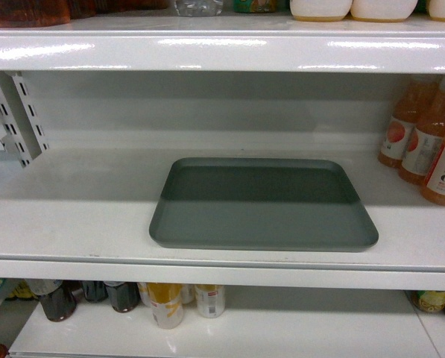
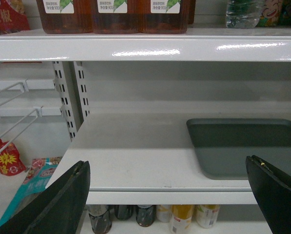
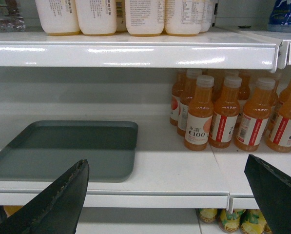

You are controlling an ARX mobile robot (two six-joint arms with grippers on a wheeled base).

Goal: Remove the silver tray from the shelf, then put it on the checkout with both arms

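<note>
Closest to each wrist camera are the black fingers: the left gripper [image 2: 169,195] has its fingers spread wide, one at each lower corner of its view, holding nothing. The right gripper [image 3: 167,195] is the same — fingers splayed far apart and empty, short of the shelf's front lip. Neither gripper shows in the head view.

Beyond them the dark grey-green tray [image 1: 262,203] lies flat on the white shelf [image 1: 80,216], its near edge just behind the rounded front lip, untouched by either gripper. From the left wrist it sits to the right; from the right wrist, to the left.

To the tray's right, well apart from it, stand orange juice bottles [image 3: 225,117] with white-and-red labels. At the shelf's left end is a perforated upright bracket [image 2: 69,97].

Farther up, the upper shelf board [image 1: 222,51] carries amber bottles [image 2: 111,14] on the left and white bottles [image 3: 111,14] on the right — below the tray's shelf, cans and dark bottles [image 1: 121,297] stand in a row.
</note>
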